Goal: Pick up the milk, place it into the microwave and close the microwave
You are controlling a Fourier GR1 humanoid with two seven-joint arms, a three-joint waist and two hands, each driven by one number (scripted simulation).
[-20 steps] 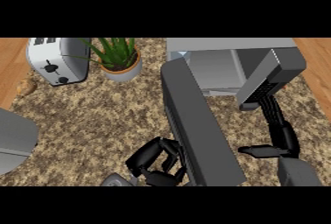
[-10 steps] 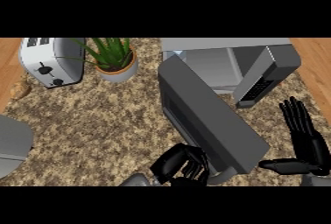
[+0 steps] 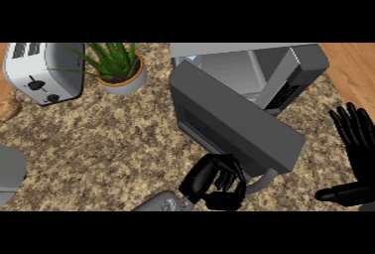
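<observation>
Since the earlier frames the wide grey microwave door (image 3: 238, 126) has swung further toward the boxy grey microwave (image 3: 256, 69), narrowing the opening. The left hand (image 3: 214, 179), fingers curled against the door's lower edge by its pale handle, appears to be pushing it shut. The right hand (image 3: 353, 149) rests open, fingers straight, well clear. No milk shows; presumably it sits inside, behind the door.

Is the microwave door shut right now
No, the microwave door stands swung open, and the left hand is curled at its handle.
</observation>
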